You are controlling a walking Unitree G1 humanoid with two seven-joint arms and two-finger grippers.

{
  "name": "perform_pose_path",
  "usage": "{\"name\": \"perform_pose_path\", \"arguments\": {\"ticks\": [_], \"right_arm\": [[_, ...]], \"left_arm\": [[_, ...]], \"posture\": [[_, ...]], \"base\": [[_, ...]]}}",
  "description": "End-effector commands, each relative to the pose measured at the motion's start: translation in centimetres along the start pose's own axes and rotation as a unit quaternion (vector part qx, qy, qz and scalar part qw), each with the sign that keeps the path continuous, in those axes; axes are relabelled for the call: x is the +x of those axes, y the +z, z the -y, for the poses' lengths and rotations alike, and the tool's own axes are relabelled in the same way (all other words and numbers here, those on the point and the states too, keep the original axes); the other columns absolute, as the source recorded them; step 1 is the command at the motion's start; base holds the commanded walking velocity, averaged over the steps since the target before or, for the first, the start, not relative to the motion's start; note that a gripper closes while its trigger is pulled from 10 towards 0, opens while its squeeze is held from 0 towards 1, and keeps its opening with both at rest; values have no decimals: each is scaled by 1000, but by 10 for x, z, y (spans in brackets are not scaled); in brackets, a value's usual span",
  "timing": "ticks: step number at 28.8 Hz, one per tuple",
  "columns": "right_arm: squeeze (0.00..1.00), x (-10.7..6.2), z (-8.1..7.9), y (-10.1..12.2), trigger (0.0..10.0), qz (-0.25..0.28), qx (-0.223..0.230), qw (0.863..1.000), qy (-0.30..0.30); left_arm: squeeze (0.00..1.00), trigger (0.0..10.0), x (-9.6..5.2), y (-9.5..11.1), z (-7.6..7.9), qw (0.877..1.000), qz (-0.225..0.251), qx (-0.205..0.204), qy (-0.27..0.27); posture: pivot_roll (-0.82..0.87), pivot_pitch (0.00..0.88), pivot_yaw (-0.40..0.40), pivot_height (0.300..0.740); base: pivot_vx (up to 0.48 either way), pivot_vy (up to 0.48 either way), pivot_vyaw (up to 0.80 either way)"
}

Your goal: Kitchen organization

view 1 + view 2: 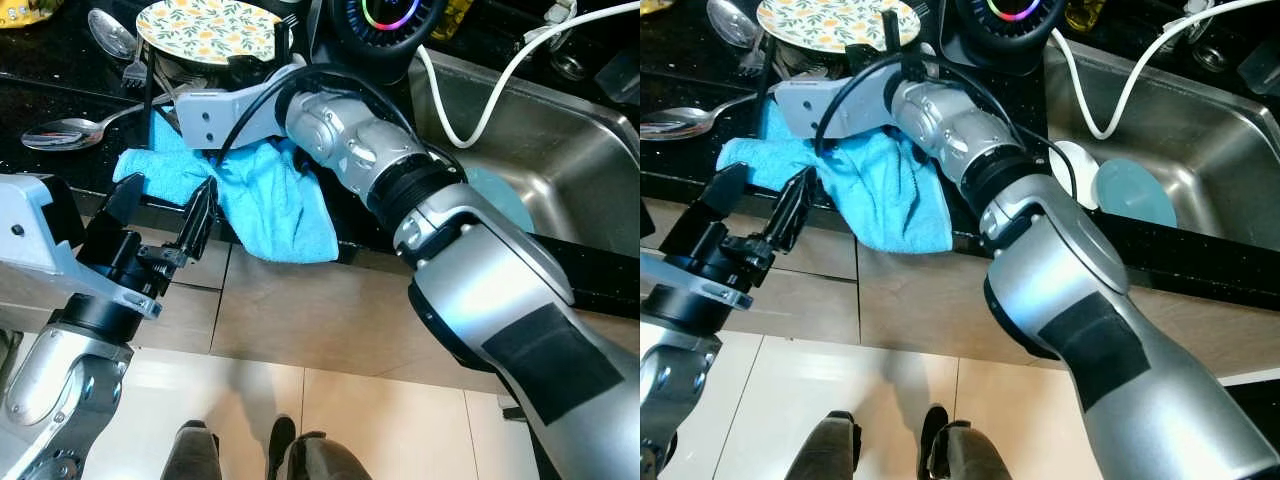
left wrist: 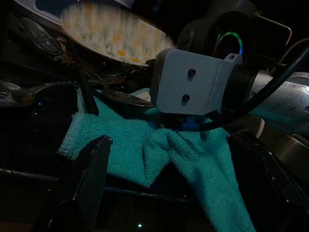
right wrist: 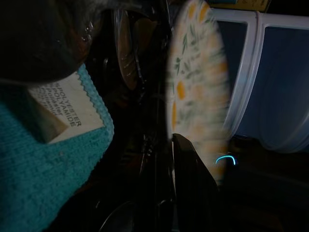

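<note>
**Right arm holding floral plate, counter still cluttered**

Right gripper (image 1: 902,52) is out over the black stone counter (image 1: 60,85), fingers up at the near rim of the round white plate with yellow-and-green floral print (image 1: 207,27). In the right wrist view one black finger (image 3: 193,188) sits just beside the plate edge; plate is blurred there. The fingers are pinching the rim, though the wrist housing hides them from the head views.

Left gripper (image 1: 165,215) hovers at the counter's front edge, its two long black fingers spread apart, nothing between them, pointed toward the crumpled turquoise terry cloth towel (image 1: 265,195). Towel lies on the counter under the right forearm, one corner hanging over the front edge.

Also on the counter: large shiny metal spoon (image 1: 65,133) left of the towel, a second metal spoon (image 1: 110,32) and a fork (image 1: 135,70) by the plate, dark items under the plate too shadowed to name. Stainless steel sink (image 1: 560,150) to the right holds a round pale-blue lid or dish (image 1: 1135,192) and a white cable (image 1: 470,100) draped over its rim.

Progress judgement: early. Plate held in the right gripper, cutlery and towel loose on the counter; nothing visibly put away. Likely step in hand is taking the plate; towel and spoons remain.
</note>
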State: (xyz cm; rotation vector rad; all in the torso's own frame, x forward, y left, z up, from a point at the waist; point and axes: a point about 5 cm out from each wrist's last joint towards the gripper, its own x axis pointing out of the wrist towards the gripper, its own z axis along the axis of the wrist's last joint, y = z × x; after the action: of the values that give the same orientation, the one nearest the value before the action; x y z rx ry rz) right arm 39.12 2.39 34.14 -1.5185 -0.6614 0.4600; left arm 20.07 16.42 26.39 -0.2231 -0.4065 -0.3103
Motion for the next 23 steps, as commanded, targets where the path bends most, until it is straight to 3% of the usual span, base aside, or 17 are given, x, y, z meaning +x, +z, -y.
{"name": "perform_pose_path", "arguments": {"ticks": [1, 5, 12, 13, 14, 16, 23], "right_arm": [[0, -3, -15, -7, 0, -9, 1, 1000, 29], [0, -4, -11, -9, 0, -4, 8, 1000, 22], [0, -12, -2, -22, 0, 15, 66, 998, -3], [0, -19, 4, -30, 0, 34, 125, 991, -22], [0, -19, 4, -30, 0, 34, 125, 991, -22], [0, -29, 9, -41, 0, 63, 217, 973, -50], [0, -42, 1, -58, 0, 73, 290, 952, -69]], "left_arm": [[0, 10000, -3, 0, 6, 1000, -2, -8, -10], [0, 10000, -2, 0, 6, 1000, -3, -9, -11], [0, 10000, 0, -1, 6, 1000, -3, -10, -19], [0, 10000, 2, 0, 6, 1000, -2, -10, -24], [0, 10000, 2, 0, 6, 1000, -2, -10, -24], [0, 10000, 4, 1, 6, 999, 2, -10, -35], [0, 10000, 7, 1, 7, 999, 5, -10, -48]], "posture": [[349, 276, -244, 740], [346, 273, -242, 740], [346, 261, -229, 740], [345, 254, -226, 740], [345, 254, -226, 740], [347, 245, -220, 740], [347, 225, -203, 740]], "base": [[0, 0, 0], [0, 0, 0], [0, 0, 0], [0, 0, 0], [0, 0, 0], [0, 0, 0], [0, 0, 0]]}}
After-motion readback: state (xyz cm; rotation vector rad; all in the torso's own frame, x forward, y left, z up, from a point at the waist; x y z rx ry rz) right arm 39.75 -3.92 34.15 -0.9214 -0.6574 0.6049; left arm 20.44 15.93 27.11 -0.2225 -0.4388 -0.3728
